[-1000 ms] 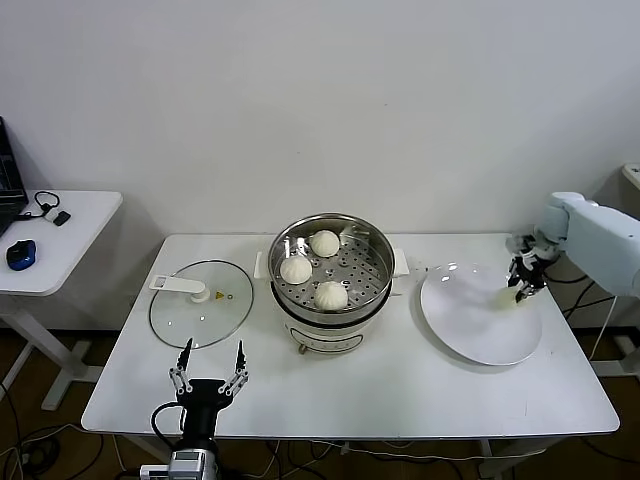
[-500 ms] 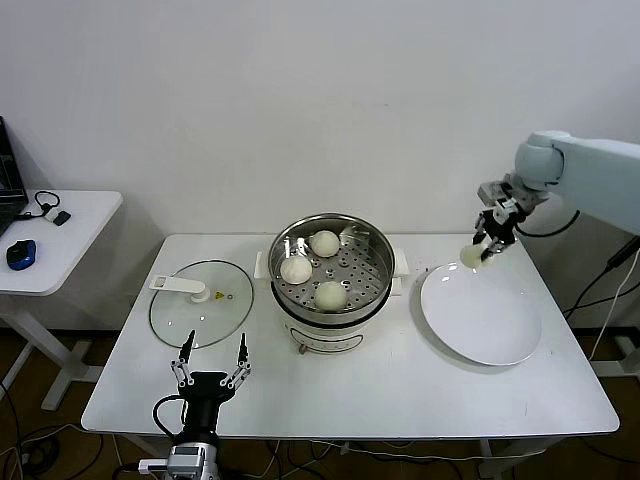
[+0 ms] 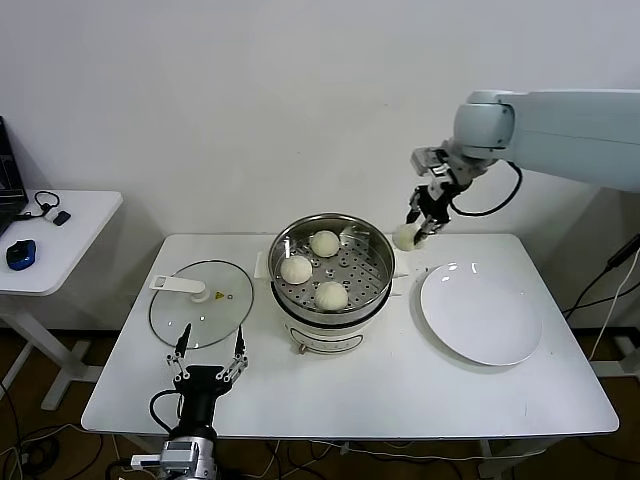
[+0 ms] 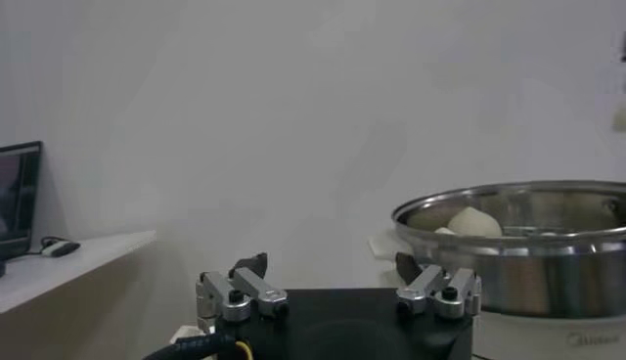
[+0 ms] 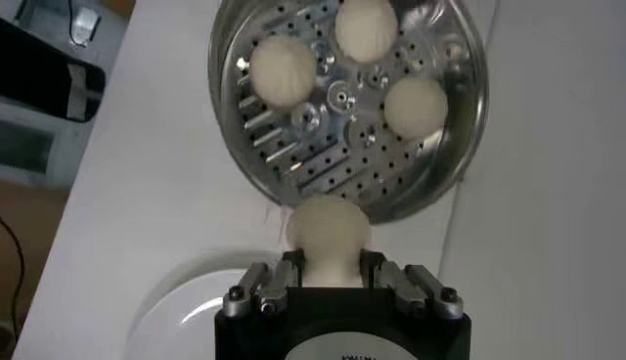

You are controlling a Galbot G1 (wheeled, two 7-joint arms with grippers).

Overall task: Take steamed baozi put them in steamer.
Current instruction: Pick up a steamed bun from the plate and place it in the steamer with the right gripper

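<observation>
We now see the right gripper (image 3: pixel 415 228) carrying the fourth baozi (image 3: pixel 406 237) up off the white plate (image 3: pixel 481 314) and across toward the steamer (image 3: pixel 331 272); a second ago it sits low over the plate's far side, and now it hangs just beside the steamer's rim.

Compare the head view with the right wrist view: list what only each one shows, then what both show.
Only the head view: the glass lid, the left gripper open and idle at the table's near edge, the side table with a mouse, and the right arm reaching in.

Only the right wrist view: the right gripper close up, shut on the fourth baozi.

Both: the steamer with three baozi on its tray, the held baozi just outside its rim, and the white plate.
</observation>
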